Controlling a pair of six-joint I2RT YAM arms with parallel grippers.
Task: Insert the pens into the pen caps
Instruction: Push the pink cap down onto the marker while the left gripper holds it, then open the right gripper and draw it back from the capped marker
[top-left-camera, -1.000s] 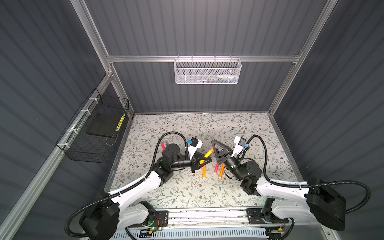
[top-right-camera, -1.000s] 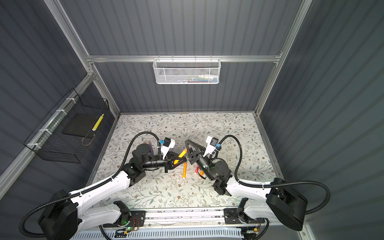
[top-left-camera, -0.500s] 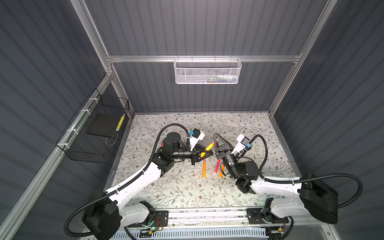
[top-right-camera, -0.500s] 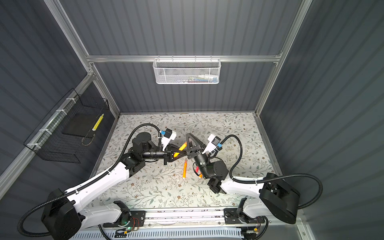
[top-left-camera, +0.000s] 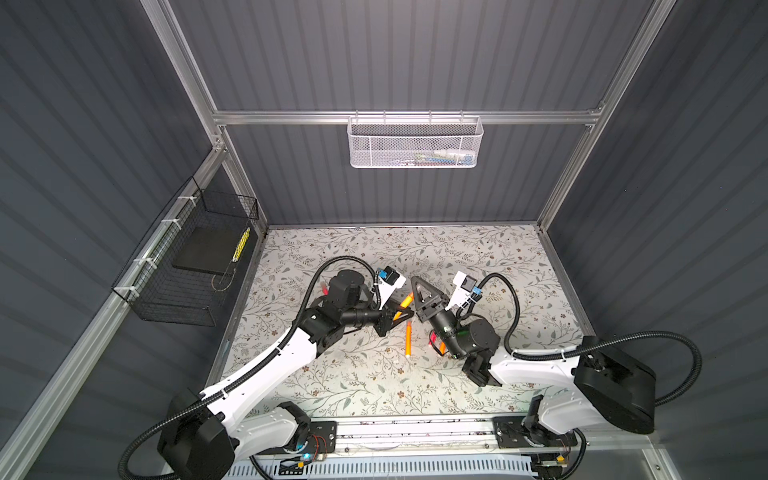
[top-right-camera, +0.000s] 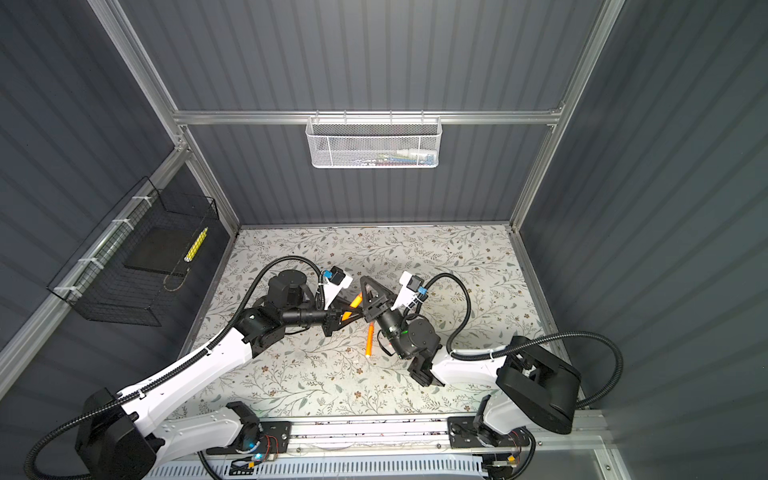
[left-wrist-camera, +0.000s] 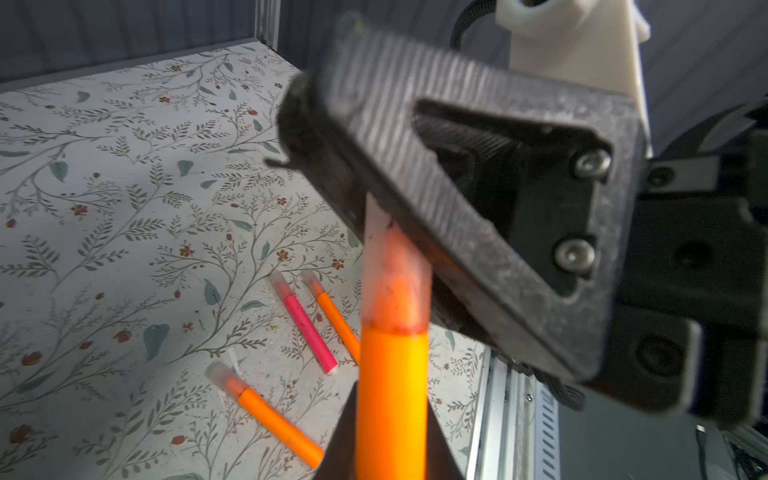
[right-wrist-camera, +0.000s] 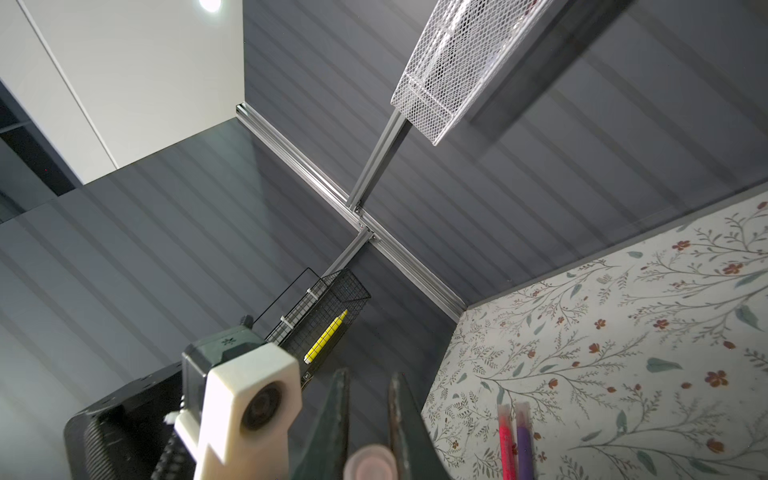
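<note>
With both arms meeting above the middle of the table (top-left-camera: 457, 257), my left gripper (left-wrist-camera: 390, 419) is clamped on an orange pen (left-wrist-camera: 392, 386), barrel pinched between the fingers. My right gripper (right-wrist-camera: 369, 376) is clamped on a pen cap (left-wrist-camera: 395, 270). In the right wrist view, its pinkish round end sits between my two fingers, blurred.

Left wrist view: the pen's tip is inside the translucent cap, and the cap's rim touches the orange barrel. Pen and cap are in line and off the table, and the cap's far end is hidden under my right finger.

On the table near the front rail:
- A capped orange pen (left-wrist-camera: 270, 415) lies alone.
- A pink pen (left-wrist-camera: 309, 332) and a third orange pen (left-wrist-camera: 336, 324) lie just beside each other, both capped.

Right wrist view: a second pink pen (right-wrist-camera: 505, 440) and a purple pen (right-wrist-camera: 524, 444) lie side by side, both capped. I can't tell if they're touching.
</note>
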